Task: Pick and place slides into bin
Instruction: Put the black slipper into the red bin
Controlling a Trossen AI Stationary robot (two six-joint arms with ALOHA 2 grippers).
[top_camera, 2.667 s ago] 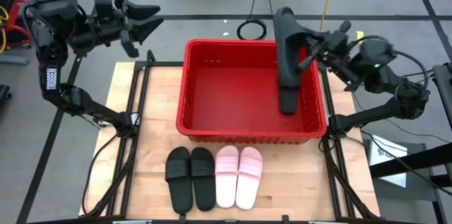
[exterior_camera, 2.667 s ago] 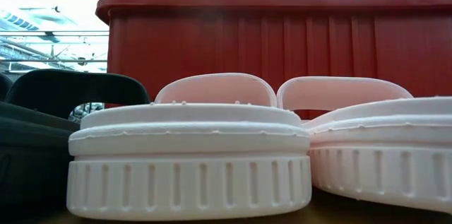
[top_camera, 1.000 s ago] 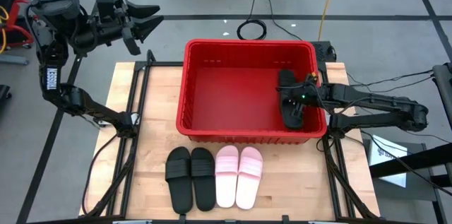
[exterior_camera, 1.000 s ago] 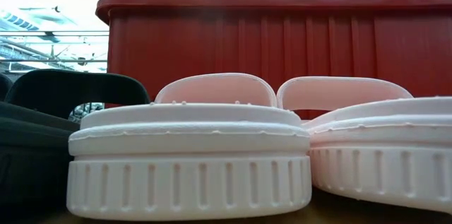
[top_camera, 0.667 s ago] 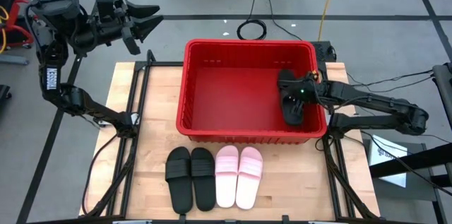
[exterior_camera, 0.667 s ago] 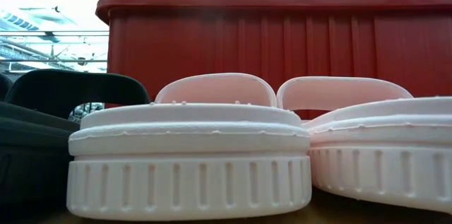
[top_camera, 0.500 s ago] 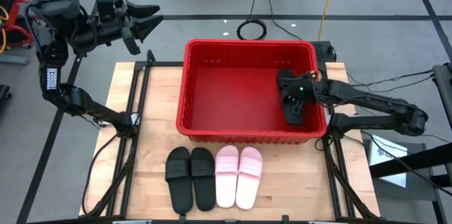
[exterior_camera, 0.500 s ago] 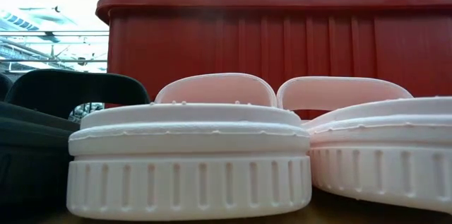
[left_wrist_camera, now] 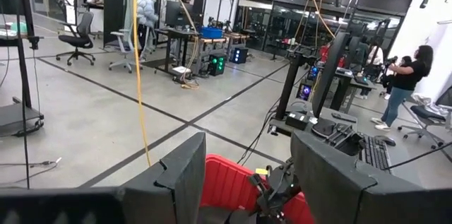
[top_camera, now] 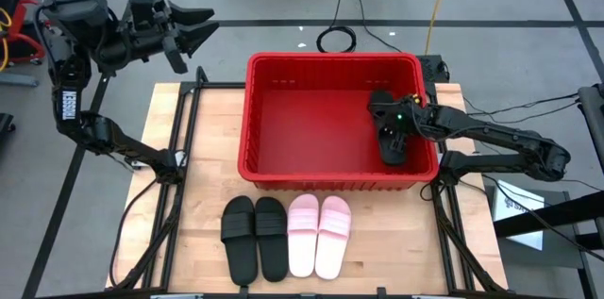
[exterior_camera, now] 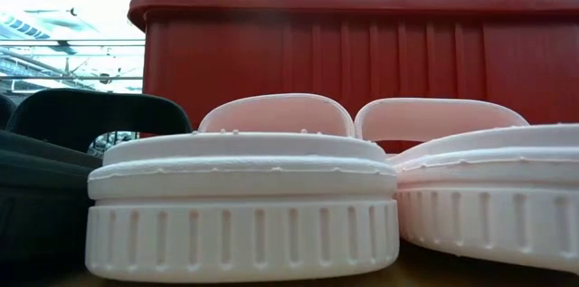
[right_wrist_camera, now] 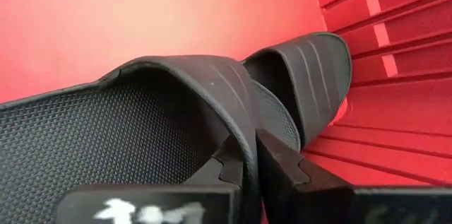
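The red bin stands on the far half of the table. My right gripper reaches down into it by its right wall and holds one of two black slides, which also show in the right wrist view. Two black slides and two pink slides lie side by side, soles down, on the table in front of the bin. The pink slides fill the low view. My left gripper is open and empty, raised beyond the table's far left corner. My right gripper pinches the near slide's wide strap between its two fingers, at the strap's edge. The fingers come in slanting down from the table's right side. The second slide lies just behind the first. Both sit low in the bin beside its right wall.
The bin's left and middle floor is bare red plastic. Black frame rails run along the table's left and right sides. The left wrist view looks out over the room, with people at desks far off.
My right gripper, which held one black slide high above the bin's right side, has come down into the bin with it. In the last second it has drifted a little toward the far edge, its fingers starting to open on the strap.
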